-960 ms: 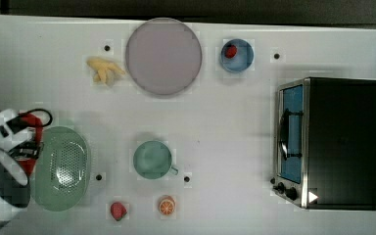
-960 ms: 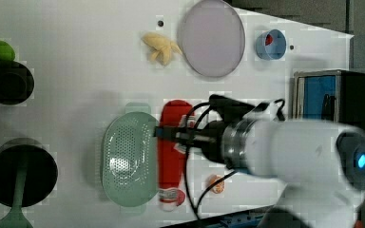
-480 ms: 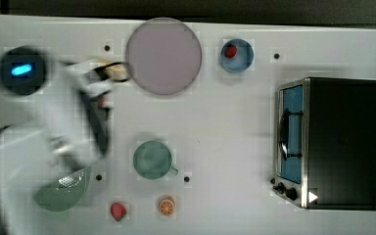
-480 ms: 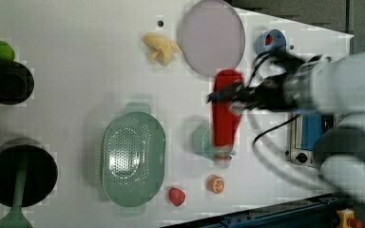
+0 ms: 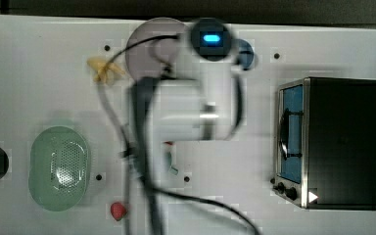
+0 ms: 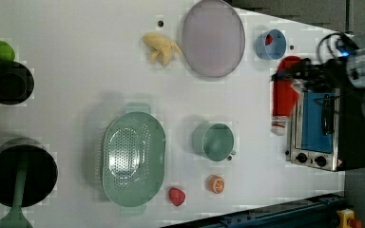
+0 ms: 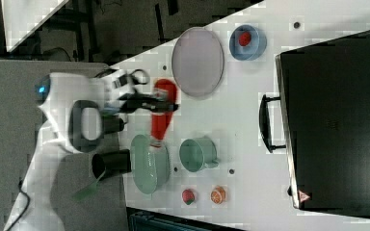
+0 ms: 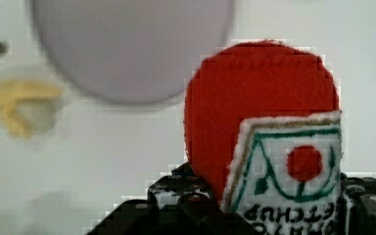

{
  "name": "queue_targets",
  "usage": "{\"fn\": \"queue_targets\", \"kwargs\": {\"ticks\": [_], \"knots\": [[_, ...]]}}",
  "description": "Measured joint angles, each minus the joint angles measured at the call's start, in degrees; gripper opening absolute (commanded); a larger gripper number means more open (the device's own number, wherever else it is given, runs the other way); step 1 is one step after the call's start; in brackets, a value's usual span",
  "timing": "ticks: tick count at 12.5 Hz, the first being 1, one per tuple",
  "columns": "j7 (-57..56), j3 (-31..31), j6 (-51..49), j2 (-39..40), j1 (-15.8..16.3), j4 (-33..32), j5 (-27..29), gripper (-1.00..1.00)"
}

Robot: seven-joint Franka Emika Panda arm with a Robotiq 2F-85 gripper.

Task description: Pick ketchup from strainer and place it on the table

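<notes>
Toward the left view's right edge, the gripper point(image 6: 298, 76) has its fingers clamped on the small red ketchup squeeze bottle point(image 6: 283, 99), carried sideways above the white table point(image 6: 76, 61), clear of the pale green perforated strainer point(image 6: 133, 159); releasing from up there risks it rolling.

The arm point(image 5: 191, 110) is built of rounded white shells, with a dark grey band where two segments meet. One joint ends in a round black cap point(image 5: 211, 39) with a glowing blue light at its centre. Thick black cables point(image 5: 142, 147) run along the arm and trail off in loose loops. In the right view a dark oval panel sits in the white housing point(image 7: 84, 125). The gripper point(image 8: 215, 205) is black, seemingly with small round screw heads on its body.
</notes>
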Motion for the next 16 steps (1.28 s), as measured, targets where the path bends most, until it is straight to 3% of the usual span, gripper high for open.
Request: {"fn": "queue_targets", "kwargs": {"ticks": [4, 8, 10, 11, 14, 15, 16], "knots": [[-2.6, -7.3, 5.2, 0.4, -2.2, -4.4, -0.3, 0.18], [-4.4, -7.1, 13.8, 0.3, -2.8, -14.7, -0.1, 0.18], [-4.4, -6.2, 16.5, 2.4, -1.4, -17.5, -0.3, 0.18], [-4.4, -6.2, 19.3, 4.3, -0.3, -18.2, -0.7, 0.25], [-4.4, -5.4, 23.0, 8.6, 0.9, -19.9, -0.5, 0.87], [-4.4, -5.5, 22.9, 8.9, 0.9, -20.8, -0.5, 1.00], [-4.4, -5.6, 22.9, 8.9, 0.8, -21.0, -0.2, 1.00]]}}
